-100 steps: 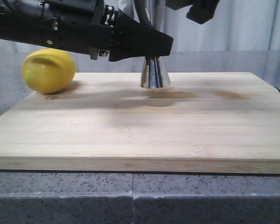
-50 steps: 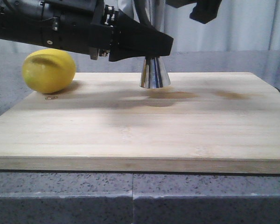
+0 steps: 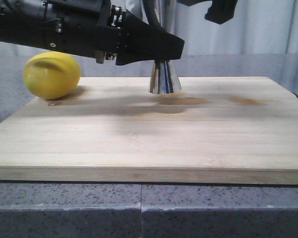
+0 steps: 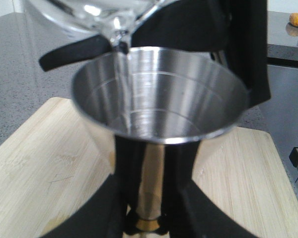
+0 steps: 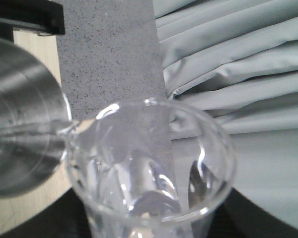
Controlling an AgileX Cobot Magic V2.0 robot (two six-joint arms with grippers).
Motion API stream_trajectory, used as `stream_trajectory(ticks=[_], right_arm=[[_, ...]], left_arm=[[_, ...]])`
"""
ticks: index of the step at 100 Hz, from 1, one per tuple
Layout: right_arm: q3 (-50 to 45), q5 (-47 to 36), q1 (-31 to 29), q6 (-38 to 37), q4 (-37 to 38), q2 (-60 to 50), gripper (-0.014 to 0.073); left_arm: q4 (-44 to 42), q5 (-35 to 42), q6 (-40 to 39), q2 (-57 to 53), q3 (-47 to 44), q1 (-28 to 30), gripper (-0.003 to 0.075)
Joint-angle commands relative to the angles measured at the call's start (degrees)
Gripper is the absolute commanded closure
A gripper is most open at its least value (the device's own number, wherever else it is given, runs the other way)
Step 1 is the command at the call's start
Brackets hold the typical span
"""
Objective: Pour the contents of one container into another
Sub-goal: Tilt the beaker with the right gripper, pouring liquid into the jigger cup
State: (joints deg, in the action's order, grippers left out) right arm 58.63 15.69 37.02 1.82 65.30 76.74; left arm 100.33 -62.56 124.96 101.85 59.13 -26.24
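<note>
The small clear glass beaker point(image 5: 149, 168) is tipped in my right gripper point(image 5: 149, 220), which is shut on it. Its pouring lip point(image 4: 116, 29) hangs over the rim of the shiny steel hourglass cup point(image 4: 159, 99), and a thin clear stream point(image 4: 121, 69) runs down into the cup. My left gripper point(image 4: 151, 163) is shut on the cup's narrow waist, with the cup's base point(image 3: 165, 79) held above the wooden board point(image 3: 149, 134). In the front view the left gripper point(image 3: 161, 49) reaches in from the left, only part of the right gripper point(image 3: 219, 10) shows at the top edge, and the beaker is out of view.
A yellow lemon point(image 3: 52, 74) lies at the board's far left corner. The board rests on a speckled grey counter point(image 3: 139, 208), with a grey curtain point(image 5: 238, 64) behind. Two darker stains point(image 3: 184, 100) mark the board to the right of the cup.
The right gripper's visible part has shifted slightly up and to the right in the front view. The left gripper, cup and lemon have not moved.
</note>
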Motion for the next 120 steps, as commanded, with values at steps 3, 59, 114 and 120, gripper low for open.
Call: stream_trajectory(ticks=[3,59,114,120], right_arm=[[2.15,-1.47,0.07,0.05,2.15,-1.71,0.0284],[2.15,-1.25,0.07,0.05,4.9,-1.71,0.0284],[2.15,-1.25,0.07,0.05,6.56,-1.71,0.0284],[2.15,-1.25,0.07,0.05,6.81,-1.71,0.0284]], left_arm=[[3.74,-3.9,-0.34,-2.3,1.79,-0.45,0.0661],[3.74,-3.9,-0.34,-2.3,1.79,-0.45,0.0661],[3.74,-3.9,-0.34,-2.3,1.79,-0.45,0.0661],[3.74,-3.9,-0.34,-2.3,1.79,-0.45,0.0661]])
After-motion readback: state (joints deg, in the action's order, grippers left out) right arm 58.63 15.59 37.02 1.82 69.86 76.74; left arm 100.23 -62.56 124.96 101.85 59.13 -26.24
